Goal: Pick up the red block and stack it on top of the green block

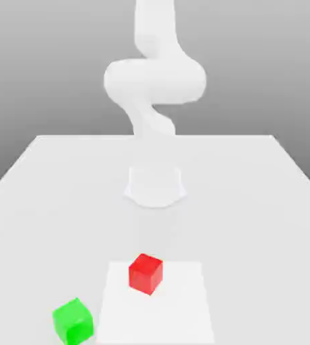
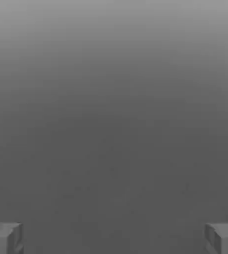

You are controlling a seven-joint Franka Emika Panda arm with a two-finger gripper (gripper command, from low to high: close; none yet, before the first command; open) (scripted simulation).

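Grey shading backs the pale, flat tabletop (image 1: 252, 222).

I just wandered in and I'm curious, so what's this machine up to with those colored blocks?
A white robot arm is meant to stack the red block on the green block, but it isn't handling either one right now. The red block sits on a bright white square, and the green block lies beside that square. The end effector is open with nothing between its fingers.
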